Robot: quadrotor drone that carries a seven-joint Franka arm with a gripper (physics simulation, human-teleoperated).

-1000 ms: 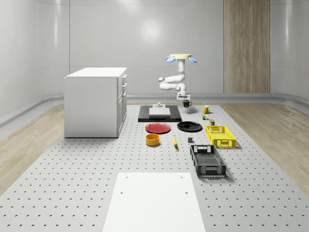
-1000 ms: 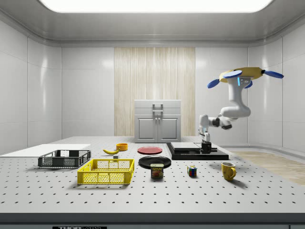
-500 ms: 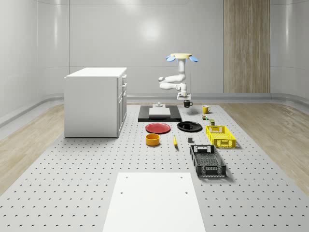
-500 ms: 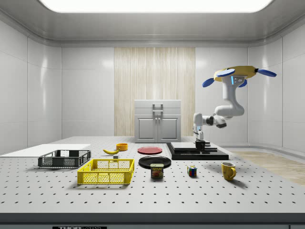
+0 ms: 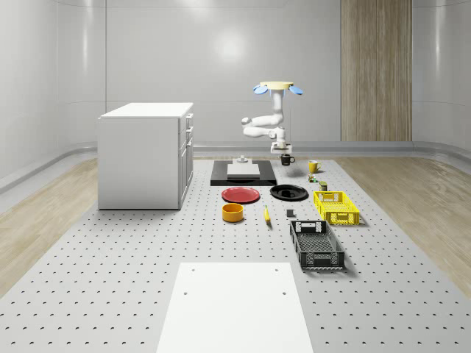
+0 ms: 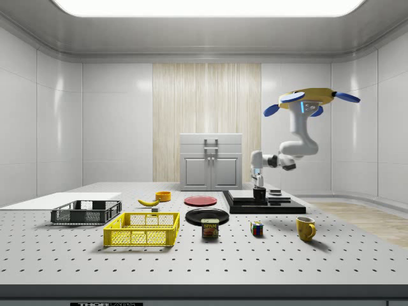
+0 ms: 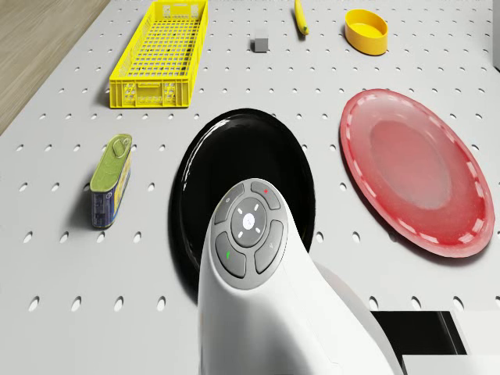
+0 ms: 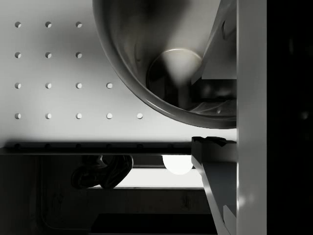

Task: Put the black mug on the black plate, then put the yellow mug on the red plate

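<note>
Whole-scene view: drone (image 5: pixel 278 87) is hovering beyond the glossy round black plate (image 5: pixel 289 193), gripper (image 5: pixel 283 156) clamping the small black ceramic mug (image 5: pixel 285 158) aloft.
Side view: mug (image 6: pixel 259 192) is hanging above the dark slab (image 6: pixel 262 205).
Drone view: plate (image 7: pixel 234 180) is lying beneath the wrist.
Step one in hand; next, likely lowering onto the plate.

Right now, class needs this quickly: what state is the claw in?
Claw: closed on the black mug, carried in the air.

A yellow crate (image 5: pixel 336 207), black crate (image 5: pixel 316 245), orange bowl (image 5: pixel 232 212), banana (image 5: pixel 266 214) and white cabinet (image 5: pixel 146 154) occupy the table (image 5: pixel 110 279).
</note>
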